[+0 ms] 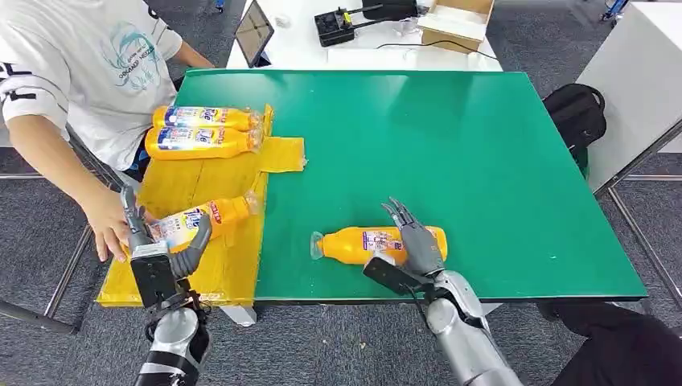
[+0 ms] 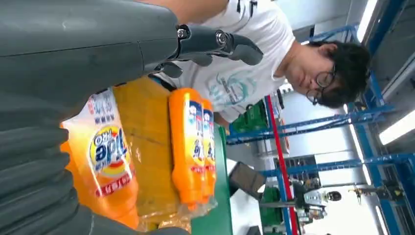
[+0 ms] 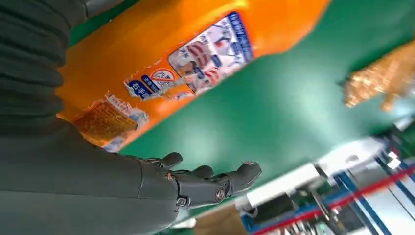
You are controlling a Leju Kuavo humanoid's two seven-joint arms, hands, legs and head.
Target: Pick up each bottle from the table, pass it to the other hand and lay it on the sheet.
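Two orange bottles (image 1: 201, 131) lie side by side at the far end of the yellow sheet (image 1: 211, 175). A third orange bottle (image 1: 207, 217) lies on the sheet's near part, its body just beyond my left hand (image 1: 165, 245). That hand's fingers (image 2: 220, 41) are stretched out, apart from this bottle (image 2: 105, 156). Another orange bottle (image 1: 362, 244) lies on the green table (image 1: 450, 137) near the front edge. My right hand (image 1: 416, 241) is over its base end with its fingers (image 3: 215, 183) straight and spread, beside the bottle (image 3: 161, 49).
A person in a white shirt (image 1: 80, 72) sits at the left, one hand (image 1: 106, 227) on the sheet right beside my left hand. Behind the green table stands a white table with a tablet (image 1: 254, 32) and a cardboard box (image 1: 456, 22). A black backpack (image 1: 576, 112) lies on the floor at the right.
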